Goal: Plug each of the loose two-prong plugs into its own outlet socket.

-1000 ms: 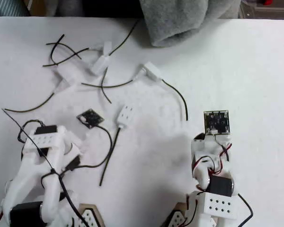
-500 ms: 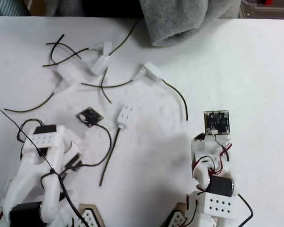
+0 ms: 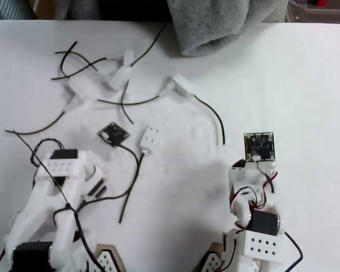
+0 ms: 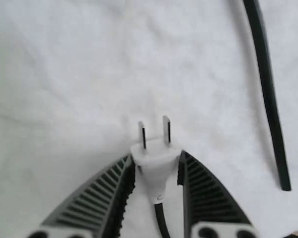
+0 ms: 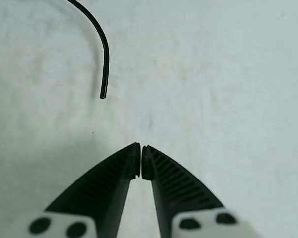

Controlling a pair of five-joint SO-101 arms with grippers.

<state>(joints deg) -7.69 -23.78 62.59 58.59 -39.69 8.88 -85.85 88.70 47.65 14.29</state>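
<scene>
Bright, even light, with only soft, faint shadows.

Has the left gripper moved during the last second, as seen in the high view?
Yes. The left gripper, part open around a plug, has shifted slightly to the right, toward the white socket block, which lies where it was.

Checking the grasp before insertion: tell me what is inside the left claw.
The left claw is part open around a white two-prong plug, not yet holding it; both prongs stick out past the fingertips, its black cord trails back. The plug's underside is hidden.
</scene>
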